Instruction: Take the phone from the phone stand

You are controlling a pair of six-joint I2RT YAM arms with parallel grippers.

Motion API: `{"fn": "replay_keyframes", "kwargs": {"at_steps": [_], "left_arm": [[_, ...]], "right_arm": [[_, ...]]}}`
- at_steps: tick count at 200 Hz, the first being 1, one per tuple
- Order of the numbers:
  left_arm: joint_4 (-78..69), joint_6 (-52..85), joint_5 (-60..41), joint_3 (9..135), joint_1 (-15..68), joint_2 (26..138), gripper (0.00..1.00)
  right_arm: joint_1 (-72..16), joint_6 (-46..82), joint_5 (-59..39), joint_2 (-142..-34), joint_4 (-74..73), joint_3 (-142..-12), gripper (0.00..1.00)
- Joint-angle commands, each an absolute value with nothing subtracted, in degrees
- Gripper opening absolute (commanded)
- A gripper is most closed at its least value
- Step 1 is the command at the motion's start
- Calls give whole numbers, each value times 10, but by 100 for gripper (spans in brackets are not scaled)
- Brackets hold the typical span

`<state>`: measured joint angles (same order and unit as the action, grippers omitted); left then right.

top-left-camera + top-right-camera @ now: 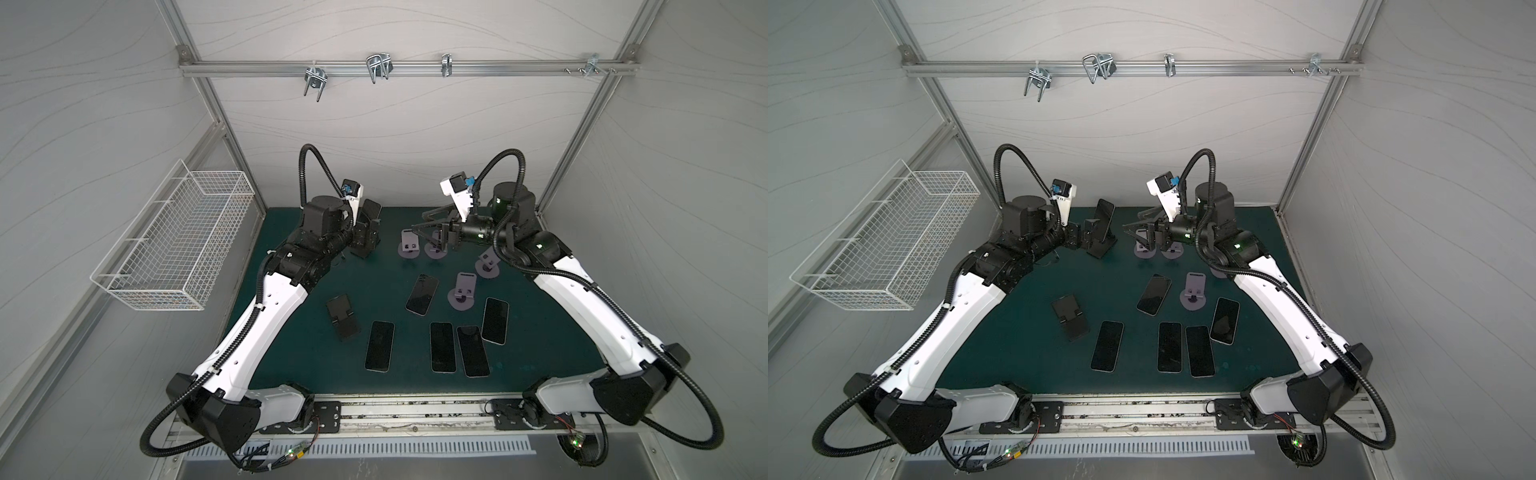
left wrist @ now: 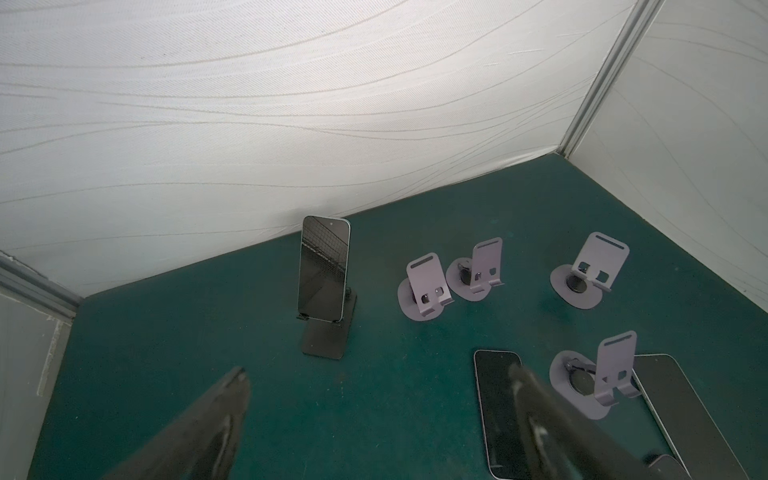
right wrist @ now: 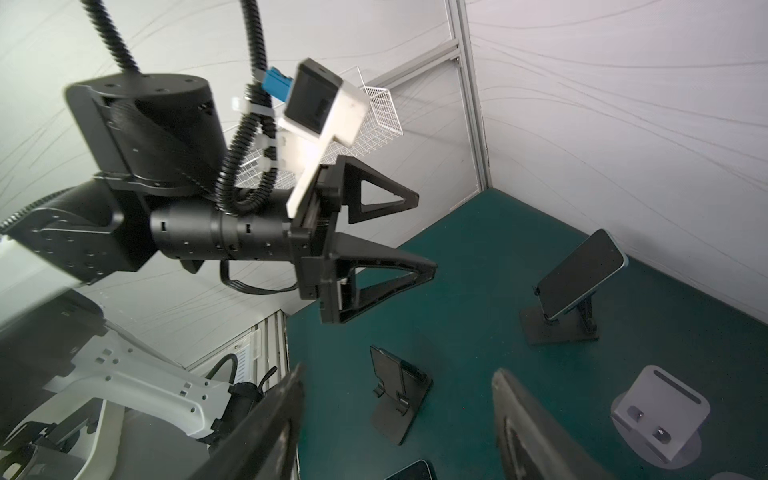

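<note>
**Containers.** A white wire basket (image 1: pixel 174 241) hangs on the left wall. At the back left of the table (image 1: pixel 291 365), a black stand (image 2: pixel 324 340) carries the phone (image 2: pixel 323 270). The phone leans near upright on the stand's ledge with its dark screen toward the left claw (image 2: pixel 380 390). A second black stand (image 1: pixel 343 318) sits nearer the front left. Four purple stands (image 2: pixel 424 286) (image 2: pixel 478 270) (image 2: pixel 590 270) (image 2: pixel 602 378) are grouped at back centre and toward the right.

**Surface and room.** The table is covered with a dark green mat. Five loose phones (image 1: pixel 422 294) (image 1: pixel 379 345) (image 1: pixel 442 347) (image 1: pixel 472 351) (image 1: pixel 495 321) lie flat on it, one near the centre and four toward the front. White panels (image 1: pixel 395 124) with faint wavy lines enclose three sides, set in an aluminium frame. A rail (image 1: pixel 498 66) across the back panel bears metal hooks (image 1: pixel 378 68).

**Claws.** The left claw is raised off the table with its jaws spread wide, gripping nothing. In the left wrist view the phone stands directly ahead of it, between the lines of its two fingers (image 2: pixel 237 399). The phone is near the claw but not touching it. The right wrist view shows a clear gap between the fingertips and the phone's edge.

The right claw (image 3: pixel 399 386) is partly open and holds nothing. In both top views it hangs over two purple stands at back centre, to the right of the phone and apart from it.
</note>
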<state>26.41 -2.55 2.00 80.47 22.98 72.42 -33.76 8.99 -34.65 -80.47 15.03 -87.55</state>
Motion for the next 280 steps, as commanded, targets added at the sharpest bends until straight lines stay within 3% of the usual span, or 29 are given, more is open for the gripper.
{"fn": "replay_keyframes", "kwargs": {"at_steps": [1,115,206,280], "left_arm": [[241,-15,-21,798,218,715,99],[181,17,-82,843,138,841,99],[121,43,-107,919,111,986,99],[119,19,-132,954,108,1059,99]], "right_arm": [[-342,62,-342,-839,151,-915,72],[-351,77,-265,-973,156,-979,68],[-346,243,-141,-1068,165,-1025,64],[-331,307,-169,-1103,173,-1059,63]]}}
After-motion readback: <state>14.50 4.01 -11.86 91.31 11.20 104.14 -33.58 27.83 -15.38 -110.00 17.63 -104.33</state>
